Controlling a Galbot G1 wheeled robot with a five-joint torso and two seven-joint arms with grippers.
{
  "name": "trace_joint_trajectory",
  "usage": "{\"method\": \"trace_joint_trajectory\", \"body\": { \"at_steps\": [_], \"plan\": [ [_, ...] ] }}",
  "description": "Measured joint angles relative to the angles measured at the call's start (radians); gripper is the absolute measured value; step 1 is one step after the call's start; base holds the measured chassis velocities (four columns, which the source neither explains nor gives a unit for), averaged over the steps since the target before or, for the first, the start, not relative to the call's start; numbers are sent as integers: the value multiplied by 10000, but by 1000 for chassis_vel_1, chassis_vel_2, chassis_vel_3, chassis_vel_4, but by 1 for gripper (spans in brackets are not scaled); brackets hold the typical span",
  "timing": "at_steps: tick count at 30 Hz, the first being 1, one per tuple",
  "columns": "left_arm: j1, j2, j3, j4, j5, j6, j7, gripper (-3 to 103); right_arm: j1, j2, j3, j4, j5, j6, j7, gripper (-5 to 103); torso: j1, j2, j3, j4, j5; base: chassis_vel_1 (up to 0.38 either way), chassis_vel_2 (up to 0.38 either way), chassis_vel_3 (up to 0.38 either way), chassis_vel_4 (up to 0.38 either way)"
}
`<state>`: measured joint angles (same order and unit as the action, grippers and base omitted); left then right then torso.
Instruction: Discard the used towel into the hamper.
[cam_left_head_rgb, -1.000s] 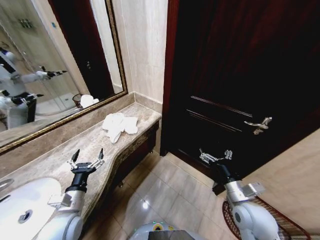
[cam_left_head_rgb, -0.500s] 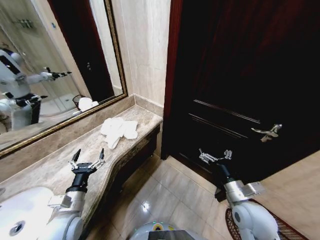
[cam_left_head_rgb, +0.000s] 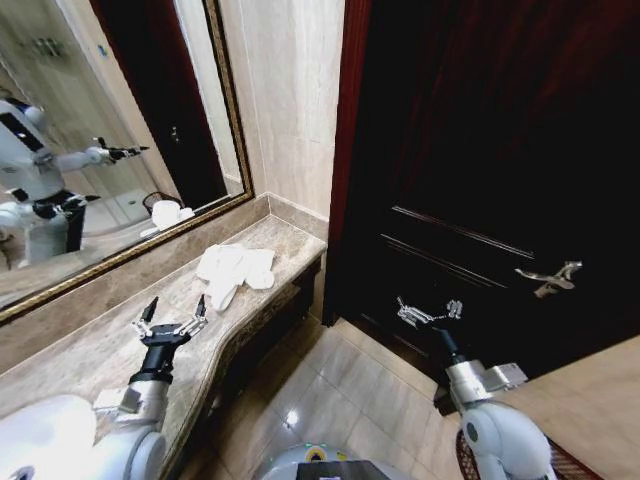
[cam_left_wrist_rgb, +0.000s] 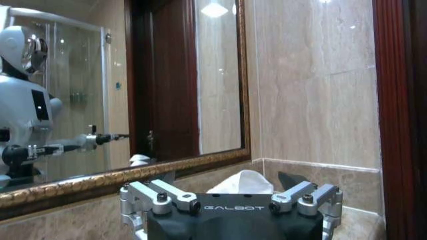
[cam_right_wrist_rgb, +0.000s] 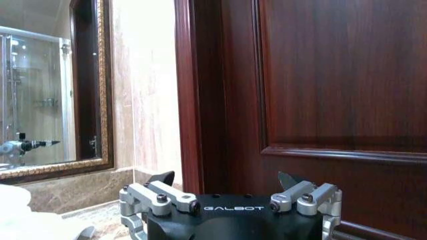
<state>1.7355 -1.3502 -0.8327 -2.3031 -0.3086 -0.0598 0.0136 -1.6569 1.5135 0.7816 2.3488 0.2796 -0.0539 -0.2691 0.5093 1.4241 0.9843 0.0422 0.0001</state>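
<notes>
The used towel (cam_left_head_rgb: 235, 270) is a crumpled white heap at the far end of the marble counter (cam_left_head_rgb: 110, 345), near the wall. The left wrist view shows the towel (cam_left_wrist_rgb: 241, 183) just beyond the fingertips. My left gripper (cam_left_head_rgb: 172, 313) hovers open over the counter, short of the towel, with nothing in it; the same left gripper (cam_left_wrist_rgb: 227, 176) faces the mirror. My right gripper (cam_left_head_rgb: 428, 312) is held open over the floor in front of the dark door, also empty, and this right gripper (cam_right_wrist_rgb: 225, 177) points at the door frame. A sliver of the reddish wire hamper (cam_left_head_rgb: 572, 468) peeks out behind my right arm.
A gold-framed mirror (cam_left_head_rgb: 120, 150) runs along the counter and reflects the robot. A white sink (cam_left_head_rgb: 45, 440) sits at the counter's near end. The dark wooden door (cam_left_head_rgb: 480, 150) with a metal handle (cam_left_head_rgb: 555, 278) stands to the right. Tiled floor (cam_left_head_rgb: 340, 400) lies open between counter and door.
The whole picture has shifted, so the camera has moved; the sink slides out and the door handle drifts right. Both arms keep the same pose and the towel stays put on the counter.
</notes>
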Motion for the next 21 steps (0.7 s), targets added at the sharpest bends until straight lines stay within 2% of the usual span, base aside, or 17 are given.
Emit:
{"method": "trace_joint_trajectory", "body": {
  "at_steps": [15, 21],
  "plan": [
    [-34, -44, 71, -41, 8, -16, 0, 100, -23, -1, 13, 82, 12, -8, -140, 100, 0, 0, 0, -1, -2, -70, 62, 67, -72],
    [-186, 52, 43, -30, -19, 165, -13, 100, 24, -5, 5, 112, 10, -35, -150, 100, 0, 0, 0, -1, -1, -70, 78, 73, -63]
  ]
}}
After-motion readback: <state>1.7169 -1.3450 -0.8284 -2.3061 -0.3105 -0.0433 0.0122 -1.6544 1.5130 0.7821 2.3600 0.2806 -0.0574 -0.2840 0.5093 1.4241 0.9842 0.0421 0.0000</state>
